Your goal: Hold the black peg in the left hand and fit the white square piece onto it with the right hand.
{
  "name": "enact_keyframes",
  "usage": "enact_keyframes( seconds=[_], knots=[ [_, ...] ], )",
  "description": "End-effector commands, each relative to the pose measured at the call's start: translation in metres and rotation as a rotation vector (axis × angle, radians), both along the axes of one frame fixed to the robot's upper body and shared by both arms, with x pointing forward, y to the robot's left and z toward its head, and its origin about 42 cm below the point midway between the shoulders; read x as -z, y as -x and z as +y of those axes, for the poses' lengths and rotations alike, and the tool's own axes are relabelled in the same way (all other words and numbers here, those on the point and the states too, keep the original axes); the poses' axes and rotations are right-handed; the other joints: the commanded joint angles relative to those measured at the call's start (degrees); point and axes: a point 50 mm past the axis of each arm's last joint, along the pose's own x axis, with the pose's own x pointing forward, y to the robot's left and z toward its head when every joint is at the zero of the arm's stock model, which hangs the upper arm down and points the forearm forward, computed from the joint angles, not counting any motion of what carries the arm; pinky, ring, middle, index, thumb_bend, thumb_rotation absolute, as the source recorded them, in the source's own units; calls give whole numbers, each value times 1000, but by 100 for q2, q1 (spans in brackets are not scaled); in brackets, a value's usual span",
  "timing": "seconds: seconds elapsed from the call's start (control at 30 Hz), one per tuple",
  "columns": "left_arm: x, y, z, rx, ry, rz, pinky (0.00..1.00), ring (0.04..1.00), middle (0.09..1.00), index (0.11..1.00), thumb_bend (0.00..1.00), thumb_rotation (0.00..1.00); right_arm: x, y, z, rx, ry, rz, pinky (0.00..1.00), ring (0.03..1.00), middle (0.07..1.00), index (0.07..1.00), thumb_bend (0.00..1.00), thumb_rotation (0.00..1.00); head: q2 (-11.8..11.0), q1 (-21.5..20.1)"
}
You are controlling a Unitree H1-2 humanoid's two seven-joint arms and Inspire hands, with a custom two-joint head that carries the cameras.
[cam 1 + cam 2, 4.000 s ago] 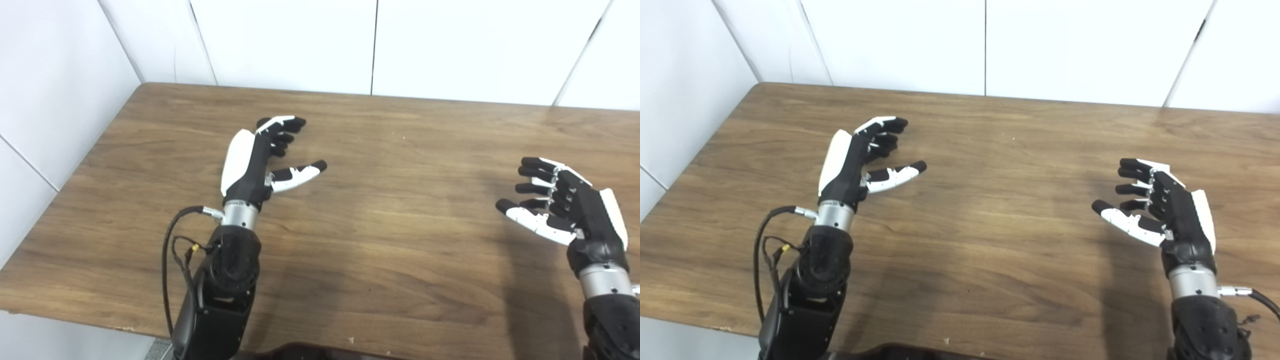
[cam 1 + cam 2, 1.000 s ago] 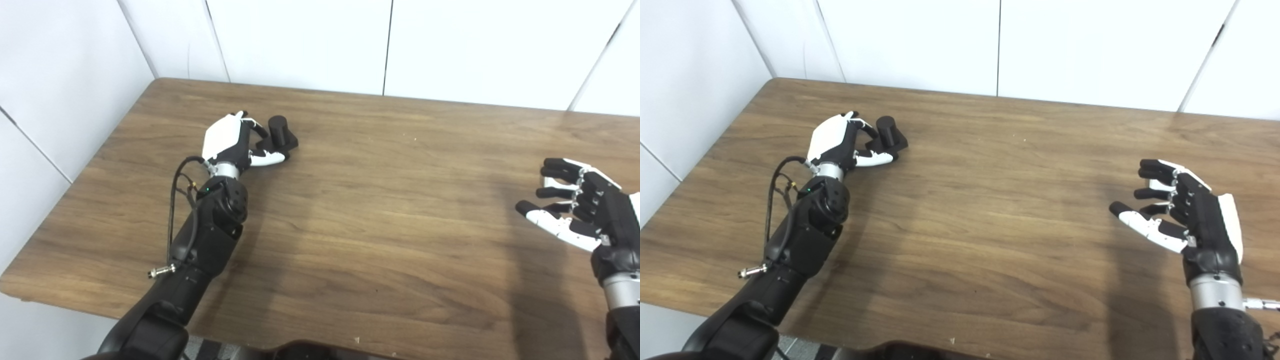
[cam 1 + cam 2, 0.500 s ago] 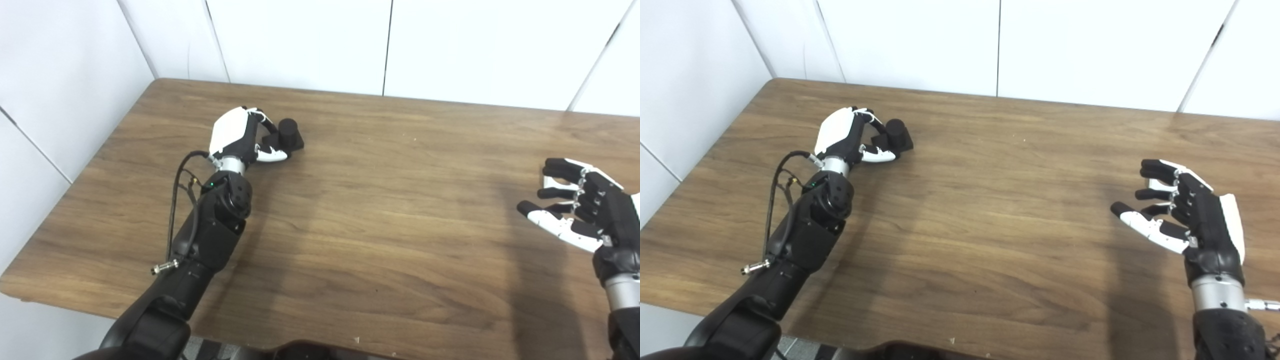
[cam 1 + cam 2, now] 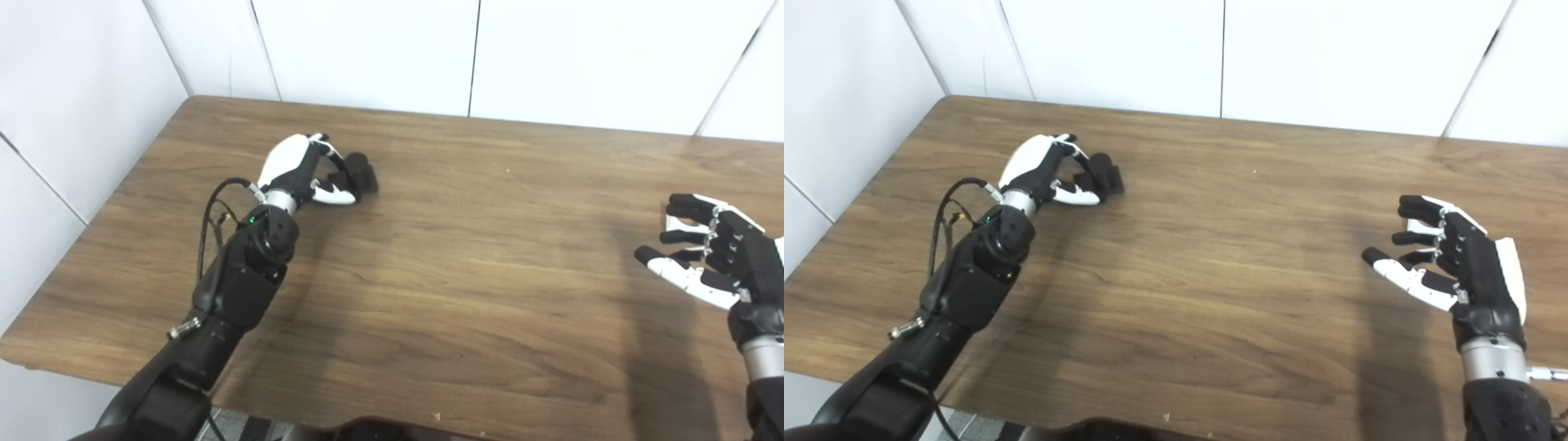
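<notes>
The right hand (image 4: 1454, 257) hovers nearest, low over the table (image 4: 465, 257), palm turned inward, fingers spread and holding nothing. No white square piece shows in either view, so from here that hand has nothing to reach for; if the piece lies out of sight, a search could pull attention off the other side.

Farther off, the left hand (image 4: 300, 171) lies curled around the black peg (image 4: 358, 176), fingers against its side and the thumb under its near side. The peg sits between the fingertips and the thumb, upright rather than leaning, apparently touching the tabletop. Whether the grasp is firm cannot be told. The risk I judge greatest is a shallow hold: lifted this way, the peg could roll out past the fingertips, or come up tilted, leaving its end badly aimed for the fitting.
</notes>
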Motion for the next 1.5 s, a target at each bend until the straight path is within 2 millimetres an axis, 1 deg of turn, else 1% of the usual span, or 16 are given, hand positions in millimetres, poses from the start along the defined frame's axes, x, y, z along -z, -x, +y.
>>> enact_keyframes(
  seconds=[0.0,0.1,0.23,0.5,0.63,0.87,1.03,1.27,1.43,1.47],
  knots=[
    [-3,3,-8,105,22,11,1000,1000,975,486,523,75,-16,-2,2,-10,0,-69,465,610,730,716,545,0,7,8],
    [-7,7,-18,168,5,-7,1000,1000,965,485,524,72,-15,-2,3,-10,-6,-71,465,609,733,715,544,0,-1,13],
    [-8,15,-37,256,-25,-38,1000,1000,956,485,523,72,-14,-3,4,-13,-2,-70,456,602,734,715,541,0,-5,7],
    [-19,24,-64,388,10,-74,1000,1000,967,487,522,72,-12,-4,8,-12,2,-74,466,602,729,715,538,0,-13,-232],
    [-20,33,-81,479,8,-74,1000,1000,976,488,523,70,-10,-5,7,-5,8,-75,467,602,732,718,545,0,-3,-284],
    [-15,48,-120,624,27,-75,1000,1000,977,489,522,72,-9,-6,5,-11,-4,-91,472,611,732,712,550,0,1,-288],
    [-12,57,-142,691,44,-77,1000,1000,982,489,521,75,-7,-5,5,-5,5,-81,474,609,735,717,552,0,9,-286],
    [-4,67,-164,748,68,-68,994,1000,987,490,521,78,-6,-6,4,-2,6,-79,467,605,733,717,552,0,21,-333],
    [4,72,-168,768,70,-60,988,1000,988,490,520,79,-4,-7,3,0,4,-76,455,591,729,715,555,0,15,-368],
    [6,73,-168,769,70,-56,989,1000,988,490,520,79,-4,-8,3,-10,-14,-65,476,614,738,719,548,0,18,-436]
  ],
)
